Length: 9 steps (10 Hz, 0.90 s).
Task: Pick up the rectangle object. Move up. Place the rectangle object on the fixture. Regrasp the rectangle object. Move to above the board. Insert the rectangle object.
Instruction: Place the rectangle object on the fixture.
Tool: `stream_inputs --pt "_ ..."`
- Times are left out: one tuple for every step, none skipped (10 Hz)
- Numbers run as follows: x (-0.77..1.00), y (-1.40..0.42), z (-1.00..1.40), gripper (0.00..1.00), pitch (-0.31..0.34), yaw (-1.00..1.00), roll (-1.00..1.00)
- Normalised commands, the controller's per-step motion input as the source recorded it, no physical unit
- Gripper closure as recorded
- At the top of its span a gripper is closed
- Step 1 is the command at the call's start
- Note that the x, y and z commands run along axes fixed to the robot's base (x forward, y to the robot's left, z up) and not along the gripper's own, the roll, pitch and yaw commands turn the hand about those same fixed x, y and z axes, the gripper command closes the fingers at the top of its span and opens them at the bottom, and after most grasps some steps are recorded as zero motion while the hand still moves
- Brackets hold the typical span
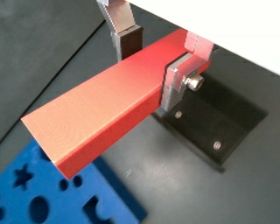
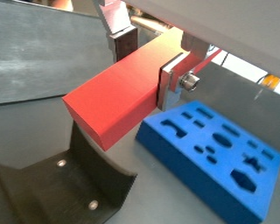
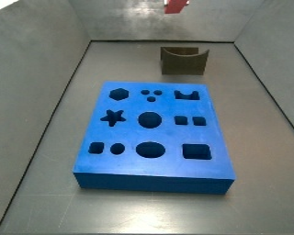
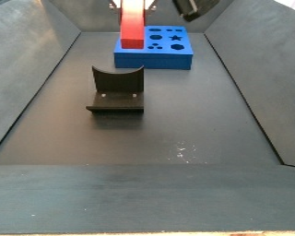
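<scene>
Above grey floor [image 3: 39, 184], tool [image 1: 154, 61] (raised) grips rectangle object [image 1: 101, 109].

The gripper [image 1: 154, 61] has flat silver plate fingers [image 1: 175, 83] with dark pads [image 2: 125, 41] (one plate carries a round silver screw).

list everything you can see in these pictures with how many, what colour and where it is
rectangle object: one, red-orange, held between the gripper's fingers, lifted clear of the floor; in a side view only its lower end shows at the upper edge.
fixture: one, dark grey-olive, standing on the floor apart from the board, nothing resting in it.
board: one, blue, lying flat on the floor, many shaped cutouts, all of them unfilled.
tray: one, grey floor with raised grey walls, holding the board and fixture.
gripper: one, silver finger plates with dark pads, raised above the floor, shut on the rectangle object.
</scene>
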Motion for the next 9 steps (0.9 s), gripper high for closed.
stream_inputs --pt "0.54 0.06 -0.03 1.0 0.048 -0.15 -0.58" --pt "0.49 0.06 -0.03 1.0 0.034 -0.14 -0.43" --pt "0.43 0.05 -0.03 1.0 0.028 -0.12 -0.25" --pt "0.38 0.04 -0.02 1.0 0.02 -0.1 -0.17" --pt "0.28 0.05 -0.02 1.0 0.022 -0.09 -0.15" --pt "0.22 0.05 -0.03 1.0 0.029 -0.08 -0.15" --pt "0.17 0.14 -1.0 1.0 0.223 0.08 -1.0" --pt "0.15 0.14 -1.0 1.0 0.234 0.06 -1.0" --pt "0.15 0.15 -1.0 1.0 0.268 -0.01 -0.99"
